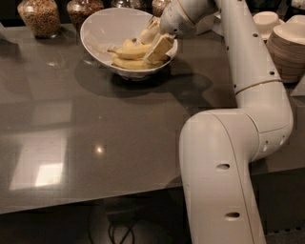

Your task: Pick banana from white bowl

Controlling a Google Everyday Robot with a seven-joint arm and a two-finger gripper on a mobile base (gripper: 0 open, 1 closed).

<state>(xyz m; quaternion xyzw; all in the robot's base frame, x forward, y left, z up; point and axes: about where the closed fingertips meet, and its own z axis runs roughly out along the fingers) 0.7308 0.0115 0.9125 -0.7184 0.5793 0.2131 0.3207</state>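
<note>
The white bowl [102, 28] stands at the back of the dark grey table [95, 124]. Several yellow bananas lie in it. The long, nearly straight banana [129, 51] lies on top, its right end under my gripper. A shorter one [133, 64] lies in front of it. My gripper [153, 43] reaches down into the right side of the bowl from the upper right and sits on the bananas' right ends, which it hides.
Two glass jars of grain [40, 16] [83, 9] stand behind the bowl at the left. Stacked off-white bowls and plates [288, 47] stand at the right edge. My arm's thick white body [224, 176] fills the lower right.
</note>
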